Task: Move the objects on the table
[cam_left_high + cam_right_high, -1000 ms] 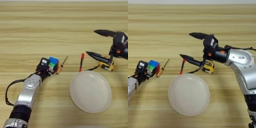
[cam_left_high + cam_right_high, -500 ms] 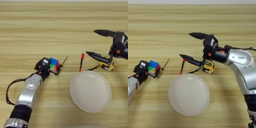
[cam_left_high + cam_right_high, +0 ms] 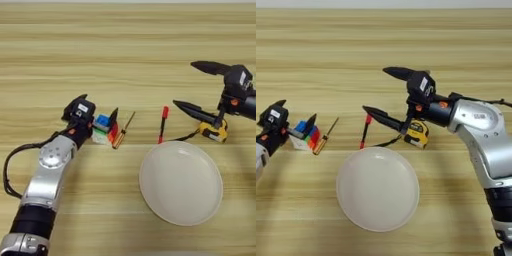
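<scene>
in the left eye view, the left gripper [image 3: 100, 116] is rising open from the puzzle cube [image 3: 104, 128] well left of the cream plate [image 3: 181, 188], fingers spread wide, having let go of the cube. in the right eye view, the right gripper [image 3: 376, 92] hangs spread wide just above the plate, lower finger over the tape measure [image 3: 416, 133], seemingly lined up to take it.

My view takes in only a pale wooden desk [image 3: 125, 50] of long planks, so the room stays unknown. The odd mix set out, plate [image 3: 181, 183], screwdriver [image 3: 123, 131], pen [image 3: 162, 124], suggests a test bench.
</scene>
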Motion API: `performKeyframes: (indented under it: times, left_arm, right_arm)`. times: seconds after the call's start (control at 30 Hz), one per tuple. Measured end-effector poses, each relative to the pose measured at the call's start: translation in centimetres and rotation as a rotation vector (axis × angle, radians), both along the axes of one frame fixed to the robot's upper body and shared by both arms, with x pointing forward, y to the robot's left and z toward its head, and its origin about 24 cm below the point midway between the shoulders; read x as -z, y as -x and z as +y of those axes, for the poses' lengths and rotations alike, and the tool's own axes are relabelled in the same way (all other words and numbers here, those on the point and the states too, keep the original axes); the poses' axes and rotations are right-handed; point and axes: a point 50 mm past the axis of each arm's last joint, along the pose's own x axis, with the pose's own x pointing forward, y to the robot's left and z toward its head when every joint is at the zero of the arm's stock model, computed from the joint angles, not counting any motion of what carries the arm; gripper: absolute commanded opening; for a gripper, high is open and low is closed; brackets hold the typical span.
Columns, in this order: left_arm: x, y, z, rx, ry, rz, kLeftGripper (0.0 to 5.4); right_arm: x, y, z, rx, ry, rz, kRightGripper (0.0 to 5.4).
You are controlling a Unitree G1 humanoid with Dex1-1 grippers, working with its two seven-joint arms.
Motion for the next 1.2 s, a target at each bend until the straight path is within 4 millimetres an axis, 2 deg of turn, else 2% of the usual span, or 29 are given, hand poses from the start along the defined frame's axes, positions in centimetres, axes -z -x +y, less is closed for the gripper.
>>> performKeyframes:
  times: [0.2,0.5,0.67,0.93,1.2]
  left_arm:
    - [-0.5,-0.2,1.0,0.010,0.066,-0.039,5.36]
    - [-1.6,-0.6,2.0,0.028,0.241,-0.094,5.36]
    - [-1.9,-0.6,2.2,0.029,0.282,-0.121,5.36]
    - [-2.2,-0.7,2.0,0.026,0.343,-0.160,5.36]
    - [-2.4,-0.7,2.3,0.015,0.354,-0.181,5.36]
  right_arm:
    - [2.4,-1.0,-2.2,0.101,0.136,0.091,5.40]
    - [4.2,-2.3,-4.2,0.169,0.179,0.197,5.40]
    - [5.5,-2.6,-5.1,0.204,0.210,0.259,5.40]
    - [7.2,-3.5,-5.9,0.276,0.296,0.309,5.40]
    - [8.4,-4.1,-6.0,0.318,0.311,0.347,5.40]
